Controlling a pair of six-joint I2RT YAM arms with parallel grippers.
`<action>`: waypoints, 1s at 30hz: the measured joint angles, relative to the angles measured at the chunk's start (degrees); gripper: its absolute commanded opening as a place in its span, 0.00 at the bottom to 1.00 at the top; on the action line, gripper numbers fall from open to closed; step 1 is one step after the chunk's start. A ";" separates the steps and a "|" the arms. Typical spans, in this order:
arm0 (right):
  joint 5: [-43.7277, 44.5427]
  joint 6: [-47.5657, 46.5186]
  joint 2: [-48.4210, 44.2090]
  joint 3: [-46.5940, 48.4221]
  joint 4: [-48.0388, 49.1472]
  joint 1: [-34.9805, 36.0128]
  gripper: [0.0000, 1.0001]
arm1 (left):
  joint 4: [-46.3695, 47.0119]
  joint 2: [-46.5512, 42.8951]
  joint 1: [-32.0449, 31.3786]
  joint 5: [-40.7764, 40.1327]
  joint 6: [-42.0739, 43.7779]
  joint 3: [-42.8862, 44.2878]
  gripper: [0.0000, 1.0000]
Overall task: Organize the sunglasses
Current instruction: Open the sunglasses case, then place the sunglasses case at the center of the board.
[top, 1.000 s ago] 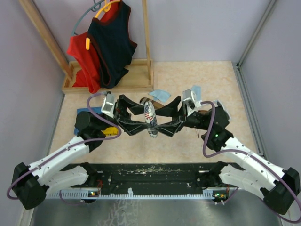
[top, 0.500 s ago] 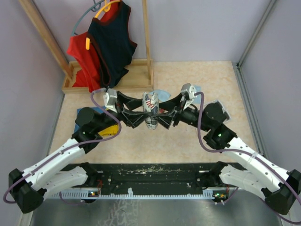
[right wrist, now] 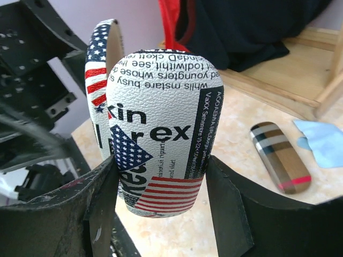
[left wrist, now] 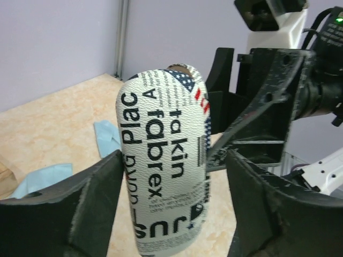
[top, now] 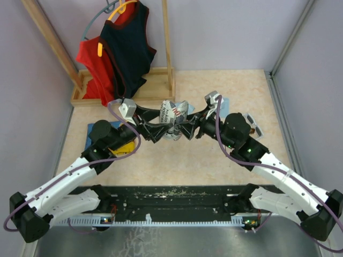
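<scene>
A flag-print case (top: 174, 113) hangs upright above the table between both arms. My right gripper (right wrist: 161, 171) is shut on its lower end, with both fingers pressed against its sides. My left gripper (left wrist: 174, 160) stands open around the same case (left wrist: 163, 160): one finger is at its edge and a gap shows at the other. The case's lid (right wrist: 102, 80) stands apart from the body. A white-grey piece (top: 252, 124), seemingly sunglasses, lies right of my right arm and is mostly hidden.
A plaid case (right wrist: 281, 158) lies on the table beyond the grippers. Light-blue cloths (left wrist: 40, 179) (right wrist: 324, 139) lie nearby. A wooden rack (top: 155, 91) with red and dark garments stands at the back left. A yellow item (top: 124, 147) sits under my left arm.
Both grippers carried the flag-print case farther from the bases, and it turned its broad side to the top camera. My left jaws widened off it.
</scene>
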 measured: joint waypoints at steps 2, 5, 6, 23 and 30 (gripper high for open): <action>1.53 0.00 0.07 0.00 -0.81 -0.37 0.00 | 0.17 -0.11 -0.02 0.46 0.00 0.00 0.91; 2.29 -0.04 0.11 0.00 -1.25 -0.37 0.00 | 0.17 -0.13 -0.02 0.81 -0.11 0.00 0.98; 2.54 -0.07 0.11 0.00 -1.40 -0.37 0.00 | 0.17 -0.22 -0.02 0.81 -0.13 0.00 0.99; 12.22 -15.89 2.69 3.87 -15.34 0.20 0.04 | -19.43 -12.96 -0.13 -23.67 7.93 3.54 1.00; 32.06 -28.92 20.17 9.57 -21.44 14.45 0.07 | -31.30 -21.38 -0.13 -37.62 12.26 5.66 1.00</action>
